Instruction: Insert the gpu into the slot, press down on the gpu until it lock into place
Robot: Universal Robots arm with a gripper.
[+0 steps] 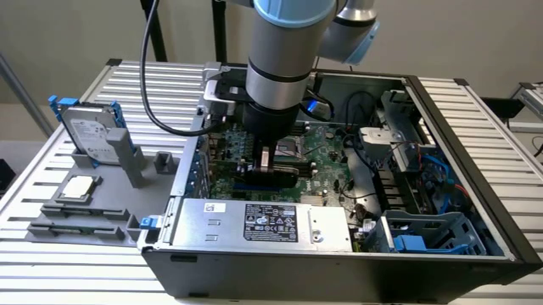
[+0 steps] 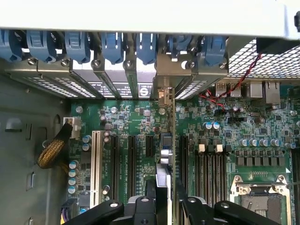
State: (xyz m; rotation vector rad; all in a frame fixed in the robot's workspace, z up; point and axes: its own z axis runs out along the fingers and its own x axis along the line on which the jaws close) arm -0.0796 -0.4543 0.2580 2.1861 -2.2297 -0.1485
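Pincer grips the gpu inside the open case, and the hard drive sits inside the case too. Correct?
No: the exterior view shows the hard drive standing outside the case, in a grey holder on the exterior view's left. The pincer does grip the gpu inside.

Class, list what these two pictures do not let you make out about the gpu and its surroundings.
1. Exterior view: whether the gpu sits fully in the slot; the gripper and arm cover the join.
2. Wrist view: the slot, hidden under the edge-on gpu.
3. Exterior view: print on the power-supply label, too small.
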